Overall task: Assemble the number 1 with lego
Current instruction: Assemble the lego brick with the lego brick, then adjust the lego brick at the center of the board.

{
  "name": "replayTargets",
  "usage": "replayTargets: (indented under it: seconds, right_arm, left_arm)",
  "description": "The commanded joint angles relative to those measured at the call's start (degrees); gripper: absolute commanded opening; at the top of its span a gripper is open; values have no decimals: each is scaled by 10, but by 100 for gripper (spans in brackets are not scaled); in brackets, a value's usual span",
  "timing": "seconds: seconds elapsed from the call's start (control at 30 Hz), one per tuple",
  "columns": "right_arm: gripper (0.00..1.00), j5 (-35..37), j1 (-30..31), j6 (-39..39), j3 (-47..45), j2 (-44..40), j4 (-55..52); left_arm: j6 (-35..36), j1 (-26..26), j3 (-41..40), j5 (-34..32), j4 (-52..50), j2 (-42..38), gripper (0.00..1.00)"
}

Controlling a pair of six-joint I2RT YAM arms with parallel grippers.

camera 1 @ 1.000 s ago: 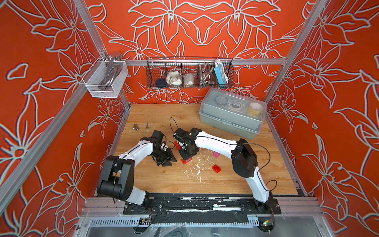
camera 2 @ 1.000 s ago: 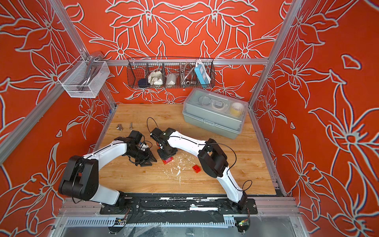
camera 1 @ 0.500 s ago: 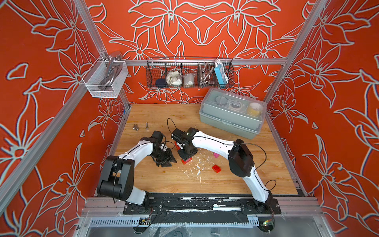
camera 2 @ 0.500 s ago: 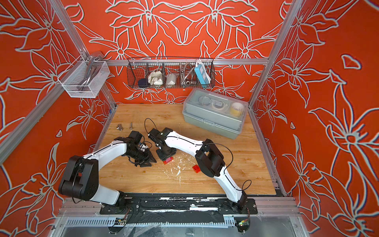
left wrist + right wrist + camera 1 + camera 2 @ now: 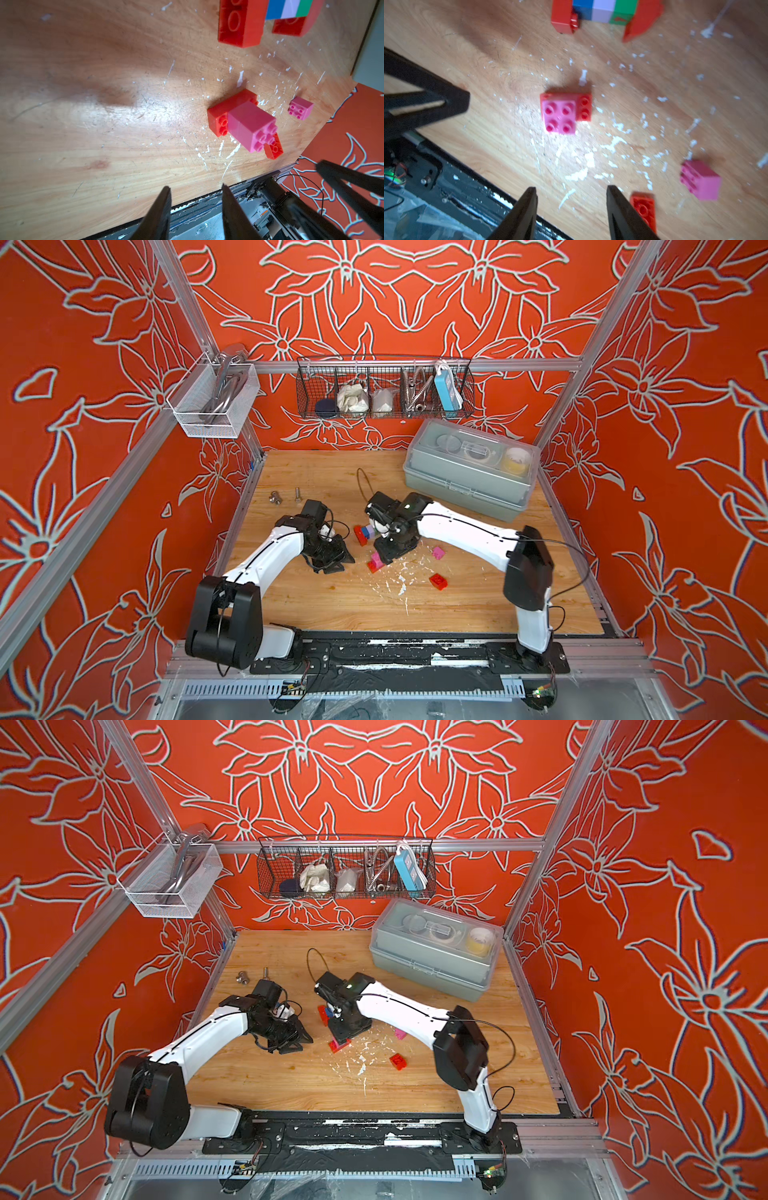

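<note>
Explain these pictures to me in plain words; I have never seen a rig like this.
Two white robot arms stand at a wooden table. Two pictures look down from overhead; two come from cameras on the wrists. The left gripper and the right gripper are open, holding nothing. On the table lie a brick bar striped red, blue, lilac and green, a pink-on-red stack, a loose pink brick, a loose red brick, two bolts and a grey box.
</note>
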Motion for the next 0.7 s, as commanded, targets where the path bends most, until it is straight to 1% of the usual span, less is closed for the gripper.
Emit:
replayTargets:
  seconds: [0.0,0.1,0.23,0.3,0.4,0.53,0.67]
  right_arm:
    - [55,11,-38,-23,-64,-57,16]
    - [57,14,-68,-70,-115,-85,23]
    - [67,9,-105,-131,-157,-91,25]
    - [69,7,-118,-148,-174,-91,34]
    - [69,23,-127,-162,-191,-85,46]
    - [61,50,-135,-173,-203,-67,63]
    - [59,65,-140,-182,-210,-43,83]
  left_arm:
    - [-3,3,-4,-15,-29,-21,40]
    - [1,3,-11,-15,-31,-26,40]
    - [15,3,-13,-16,-31,-17,40]
    - [18,3,-14,-17,-30,-14,40]
    - [20,3,-13,-20,-30,-12,40]
    - [23,3,-12,-20,-33,-12,40]
    - [28,3,-9,-22,-40,-14,40]
